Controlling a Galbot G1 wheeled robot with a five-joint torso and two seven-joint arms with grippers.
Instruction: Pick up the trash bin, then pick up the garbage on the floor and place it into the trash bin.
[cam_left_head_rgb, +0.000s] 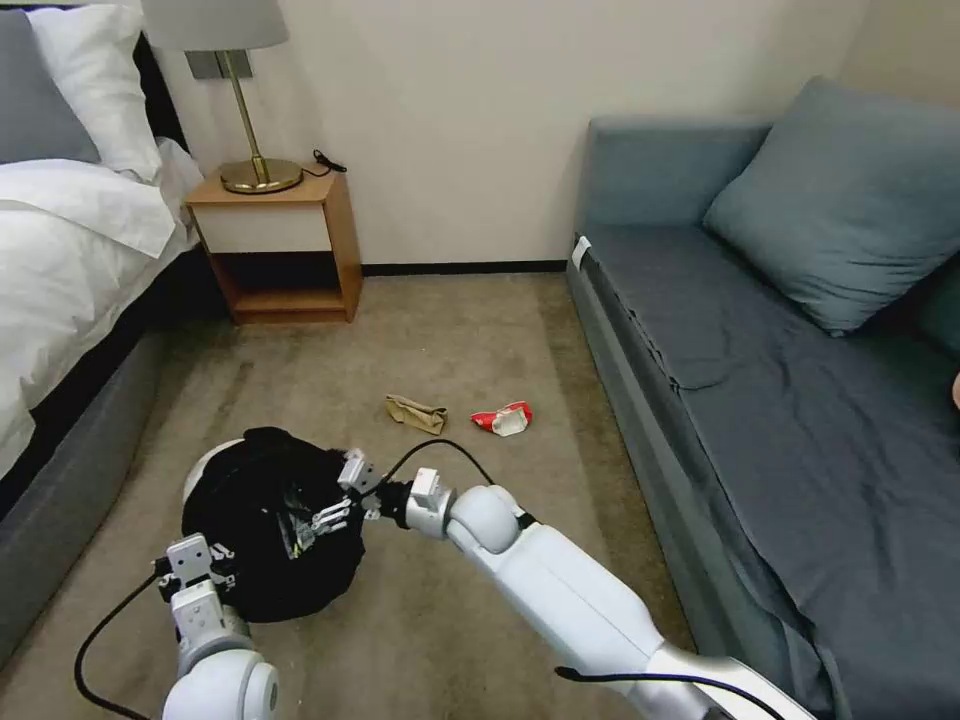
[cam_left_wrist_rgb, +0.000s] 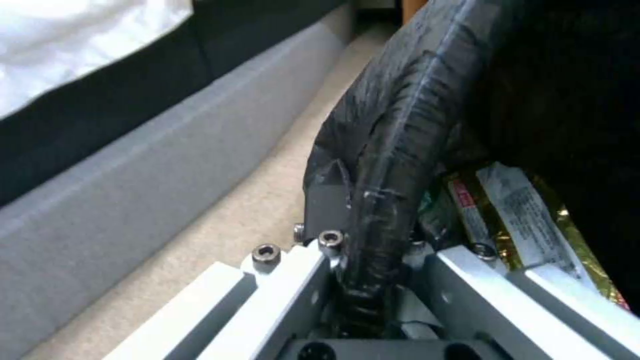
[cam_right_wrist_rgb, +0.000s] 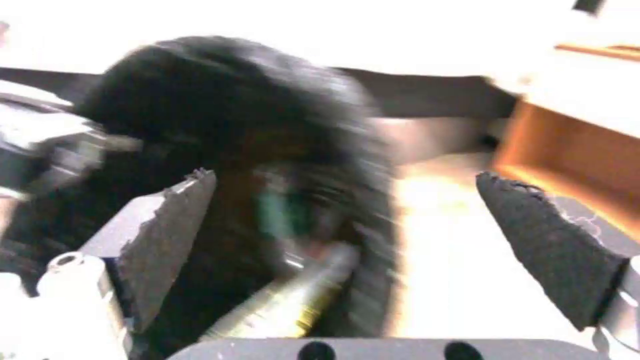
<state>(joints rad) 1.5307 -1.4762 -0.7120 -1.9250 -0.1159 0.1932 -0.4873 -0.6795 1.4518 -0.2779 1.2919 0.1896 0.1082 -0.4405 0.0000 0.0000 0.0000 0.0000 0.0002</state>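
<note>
Head view: the left pincer (cam_left_head_rgb: 222, 562) pinches the near rim of the trash bin (cam_left_head_rgb: 265, 520), which hangs tilted above the carpet (cam_left_head_rgb: 440, 330) between the bed (cam_left_head_rgb: 70, 260) and the sofa (cam_left_head_rgb: 800, 400). The right pincer (cam_left_head_rgb: 318, 520) hovers at the bin's mouth with its jaws spread and nothing between them. Beyond the right pincer, on the carpet, lie the crumpled brown paper bag (cam_left_head_rgb: 416, 413) and, just beside it toward the sofa, the red-and-white wrapper (cam_left_head_rgb: 503, 419). Left wrist view: the left pincer's fingers (cam_left_wrist_rgb: 293, 280) clamp the black bag (cam_left_wrist_rgb: 400, 130) folded over the rim; the black-and-yellow snack wrapper (cam_left_wrist_rgb: 527, 220) lies inside the bin. Right wrist view: the spread pads (cam_right_wrist_rgb: 547, 250) frame the bin's opening.
</note>
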